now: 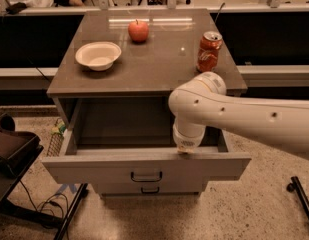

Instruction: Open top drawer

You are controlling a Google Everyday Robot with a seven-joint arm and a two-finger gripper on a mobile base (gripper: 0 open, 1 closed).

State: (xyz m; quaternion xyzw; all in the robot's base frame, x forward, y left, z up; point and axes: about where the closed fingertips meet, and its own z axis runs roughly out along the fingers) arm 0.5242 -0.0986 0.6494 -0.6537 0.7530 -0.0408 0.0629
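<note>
The top drawer (144, 166) of the grey cabinet is pulled well out, its wide front facing me with a small black bar handle (146, 176) at centre. Its inside (119, 126) is dark and looks empty. My white arm reaches in from the right. The wrist points down over the drawer's front rim, right of centre. The gripper (185, 149) is at that rim; its fingers are hidden by the wrist. A narrower drawer (149, 188) below is closed.
On the cabinet top (159, 69) stand a white bowl (98, 55), a red apple (138, 30) and an orange soda can (209, 51). A dark chair (11, 149) and cables are at the left. A black stand leg (300, 196) is at the right floor.
</note>
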